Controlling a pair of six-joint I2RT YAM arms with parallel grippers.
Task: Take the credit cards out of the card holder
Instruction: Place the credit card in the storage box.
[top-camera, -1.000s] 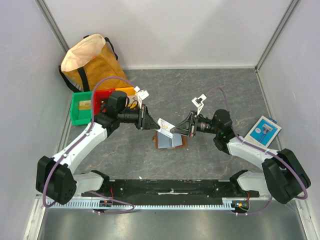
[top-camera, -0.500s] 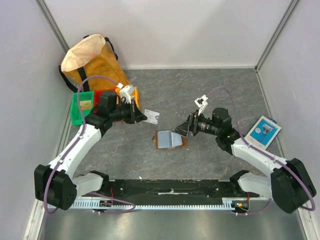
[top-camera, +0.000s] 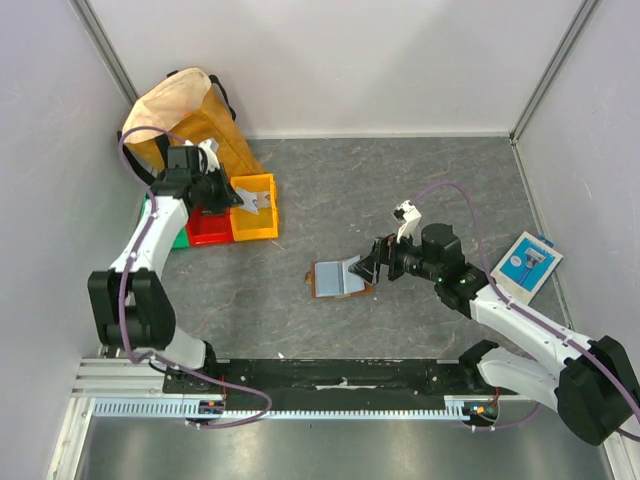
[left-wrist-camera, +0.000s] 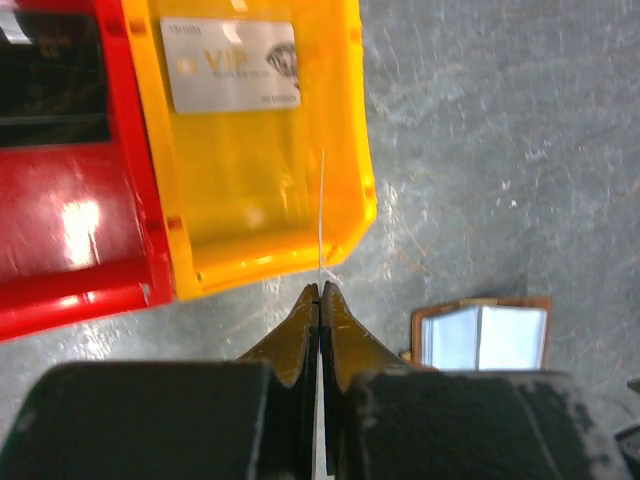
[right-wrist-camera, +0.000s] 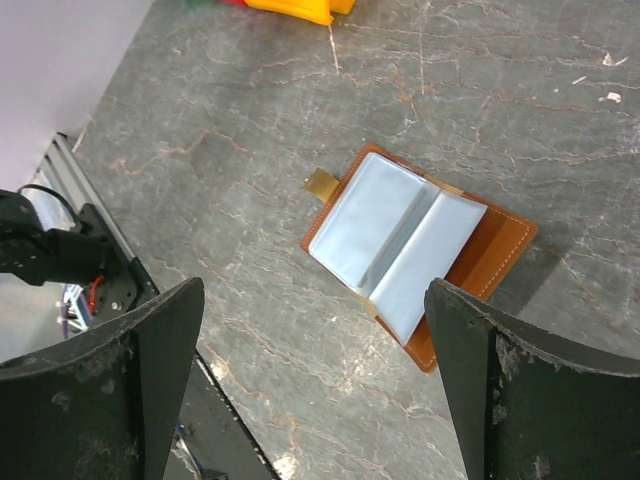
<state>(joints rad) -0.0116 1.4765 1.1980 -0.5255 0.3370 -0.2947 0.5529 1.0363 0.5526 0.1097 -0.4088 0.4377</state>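
Left gripper (left-wrist-camera: 320, 290): fingers pressed together on a thin credit card (left-wrist-camera: 322, 220). The left wrist view shows the card edge-on, as a pale line running forward from the fingertips. The held card sits above the inside of the yellow bin (left-wrist-camera: 355, 150), which lies straight ahead of the fingertips. Whether the card touches the bin floor cannot be told.

A second card, silver-grey and printed "VIP" (left-wrist-camera: 232, 65), lies flat in the far part of the same bin, beyond the tip of the held card. The red bin (left-wrist-camera: 70, 220) stands against the yellow one, on this gripper's left in the wrist view.

Card holder (top-camera: 340, 277): lying on the grey table, open, with the pale blue-grey sleeves facing up and the brown cover underneath. It is well apart from the left gripper, off to the right of its fingers in the wrist view.

Right gripper (top-camera: 372, 268): fingers spread wide, holding nothing. In the right wrist view the card holder lies ahead of the fingers and within the gap between them, nearer the right-hand finger. It is well below the fingers, with no contact visible.
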